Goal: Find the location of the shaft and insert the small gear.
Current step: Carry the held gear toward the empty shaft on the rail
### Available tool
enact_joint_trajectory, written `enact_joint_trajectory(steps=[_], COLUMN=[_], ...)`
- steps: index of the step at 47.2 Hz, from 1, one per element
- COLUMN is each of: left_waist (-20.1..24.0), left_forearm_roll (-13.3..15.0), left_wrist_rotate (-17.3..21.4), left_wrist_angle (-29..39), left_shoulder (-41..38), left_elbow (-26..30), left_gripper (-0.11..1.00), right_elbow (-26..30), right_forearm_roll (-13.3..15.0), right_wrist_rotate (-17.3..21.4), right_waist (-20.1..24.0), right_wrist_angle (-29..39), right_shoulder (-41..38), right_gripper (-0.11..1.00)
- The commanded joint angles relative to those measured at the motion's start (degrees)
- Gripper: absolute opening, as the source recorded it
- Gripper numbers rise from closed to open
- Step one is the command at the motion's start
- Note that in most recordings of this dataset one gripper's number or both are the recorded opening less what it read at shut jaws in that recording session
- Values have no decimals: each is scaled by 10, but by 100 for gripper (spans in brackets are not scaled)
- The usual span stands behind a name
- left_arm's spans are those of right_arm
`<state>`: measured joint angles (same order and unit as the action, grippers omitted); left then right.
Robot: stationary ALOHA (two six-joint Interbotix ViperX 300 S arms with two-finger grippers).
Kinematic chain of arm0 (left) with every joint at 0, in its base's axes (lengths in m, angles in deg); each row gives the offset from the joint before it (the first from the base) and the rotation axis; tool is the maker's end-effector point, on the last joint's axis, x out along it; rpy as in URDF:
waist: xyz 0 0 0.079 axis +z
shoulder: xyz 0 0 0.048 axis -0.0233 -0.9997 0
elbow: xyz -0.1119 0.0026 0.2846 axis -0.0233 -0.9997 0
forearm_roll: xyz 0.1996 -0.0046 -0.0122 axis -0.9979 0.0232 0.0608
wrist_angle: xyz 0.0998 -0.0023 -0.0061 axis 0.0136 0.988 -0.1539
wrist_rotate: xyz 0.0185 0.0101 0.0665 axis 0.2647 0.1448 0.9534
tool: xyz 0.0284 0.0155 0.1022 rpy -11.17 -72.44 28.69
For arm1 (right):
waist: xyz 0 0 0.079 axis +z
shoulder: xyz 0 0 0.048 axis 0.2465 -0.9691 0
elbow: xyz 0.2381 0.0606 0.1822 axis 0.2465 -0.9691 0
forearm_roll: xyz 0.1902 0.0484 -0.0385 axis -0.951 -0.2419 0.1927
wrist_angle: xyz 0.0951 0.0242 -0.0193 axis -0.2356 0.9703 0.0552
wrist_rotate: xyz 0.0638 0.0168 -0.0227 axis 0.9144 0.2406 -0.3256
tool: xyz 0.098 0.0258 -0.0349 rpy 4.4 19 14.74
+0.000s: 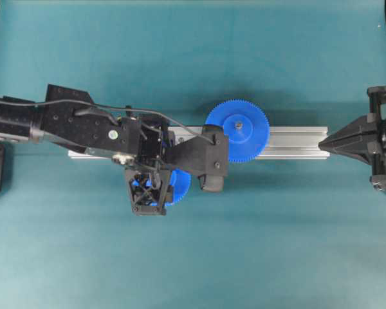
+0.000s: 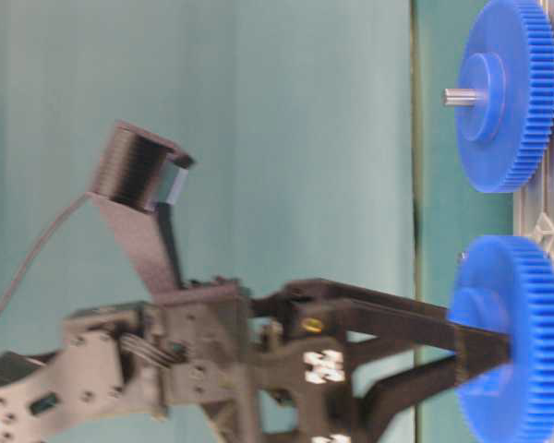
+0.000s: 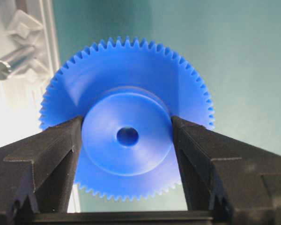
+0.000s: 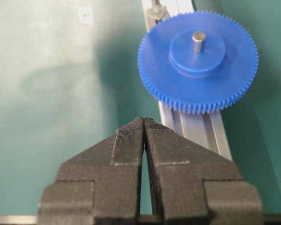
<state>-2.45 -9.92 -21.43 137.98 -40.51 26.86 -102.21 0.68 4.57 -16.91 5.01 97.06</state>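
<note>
My left gripper [image 3: 126, 123] is shut on the raised hub of the small gear [image 3: 131, 93], a blue toothed disc with a dark centre hole, one finger on each side of the hub. The shaft [image 3: 8, 63], a thin silver pin, stands on the aluminium rail to the upper left of the gear in the left wrist view, apart from it. From overhead, the small gear [image 1: 180, 185] peeks out beneath the left gripper [image 1: 149, 193], beside the rail's near edge, and the shaft is hidden. At table level the small gear [image 2: 522, 341] hangs in the gripper [image 2: 480, 355]. My right gripper [image 4: 144, 123] is shut and empty.
A larger blue gear [image 1: 237, 131] sits on the aluminium rail [image 1: 293, 143] with a grey pin tip through its hub [image 4: 198, 40]. The right gripper [image 1: 329, 143] rests at the rail's right end. Teal mat covers the table all round.
</note>
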Motion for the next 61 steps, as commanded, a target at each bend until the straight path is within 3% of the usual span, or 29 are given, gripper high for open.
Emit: enact_joint_trajectory(steps=[1, 33, 61], left_waist=[7, 51, 70], left_forearm_roll=[-2, -3, -3], left_wrist_rotate=[2, 54, 76], left_wrist_angle=[8, 51, 51], left_shoulder=[25, 24, 15], left_elbow=[30, 105, 106], left_gripper=[65, 65, 65], right_elbow=[6, 4, 4], right_forearm_roll=[0, 0, 0], right_wrist_rotate=[6, 6, 6], right_waist=[-1, -1, -1], right_wrist_angle=[-5, -5, -6], right_shoulder=[-4, -4, -4], right_gripper=[4, 4, 4])
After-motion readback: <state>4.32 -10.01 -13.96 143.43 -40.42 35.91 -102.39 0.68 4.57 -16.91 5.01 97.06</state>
